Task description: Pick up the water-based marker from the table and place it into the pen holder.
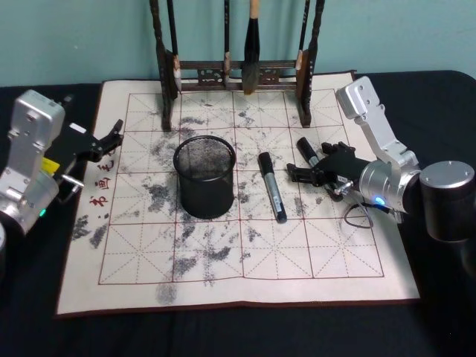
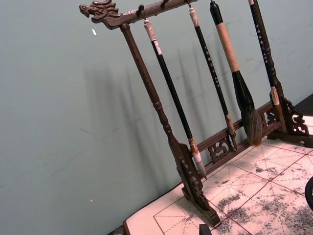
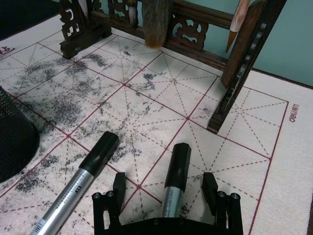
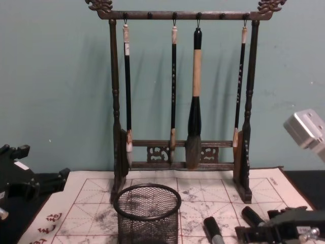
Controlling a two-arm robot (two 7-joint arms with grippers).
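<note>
Head: my right gripper (image 1: 312, 162), jaws released, straddles one marker (image 1: 306, 147) on the mat (image 1: 335, 260); second marker (image 1: 272, 187) lies just right of the holder (image 1: 204, 178); left gripper (image 1: 111, 139) parked at mat's left edge, jaws apart
Left wrist: rack (image 2: 156, 105) with brushes
Right wrist: marker between my spread jaws
Chest: holder stands before the rack

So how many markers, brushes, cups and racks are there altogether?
Markers: 2
Brushes: 4
Cup: 1
Rack: 1
Total: 8
</note>
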